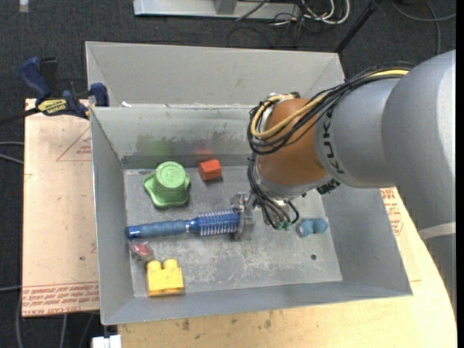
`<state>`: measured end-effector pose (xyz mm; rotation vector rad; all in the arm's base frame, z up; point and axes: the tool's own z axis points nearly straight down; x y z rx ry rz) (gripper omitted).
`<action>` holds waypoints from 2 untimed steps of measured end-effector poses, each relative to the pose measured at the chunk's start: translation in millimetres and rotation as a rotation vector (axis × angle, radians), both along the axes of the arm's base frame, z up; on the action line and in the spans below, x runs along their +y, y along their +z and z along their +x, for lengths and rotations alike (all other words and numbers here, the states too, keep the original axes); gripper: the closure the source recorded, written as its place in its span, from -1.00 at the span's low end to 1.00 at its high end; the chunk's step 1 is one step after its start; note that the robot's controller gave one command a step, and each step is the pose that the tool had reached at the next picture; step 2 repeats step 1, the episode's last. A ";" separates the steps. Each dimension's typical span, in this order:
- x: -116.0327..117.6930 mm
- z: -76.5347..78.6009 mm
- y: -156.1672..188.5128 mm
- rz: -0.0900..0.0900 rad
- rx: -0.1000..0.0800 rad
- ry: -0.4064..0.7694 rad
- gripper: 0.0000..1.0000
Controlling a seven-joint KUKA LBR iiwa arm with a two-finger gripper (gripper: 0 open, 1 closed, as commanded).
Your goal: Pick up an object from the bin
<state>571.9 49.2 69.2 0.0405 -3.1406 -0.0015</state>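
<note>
My gripper (243,210) sits low in the middle of the bin, under the orange wrist cover, right at the bristle end of a blue brush (190,227). The brush lies flat, its handle pointing left and its blue-and-white bristle head touching the fingers. Whether the fingers are round the head I cannot tell. A small light-blue piece (313,228) lies on the floor just right of the gripper.
A green round cap-like piece (168,183) and a small red cube (210,169) lie at the back left. A yellow toy brick (164,277) and a small pink piece (140,249) sit at the front left corner. The arm covers the bin's right side.
</note>
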 end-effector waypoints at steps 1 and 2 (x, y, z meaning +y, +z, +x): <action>-26.4 -20.8 132.8 -0.001 -0.009 -0.044 1.00; -26.4 -20.8 132.8 -0.001 -0.009 -0.044 1.00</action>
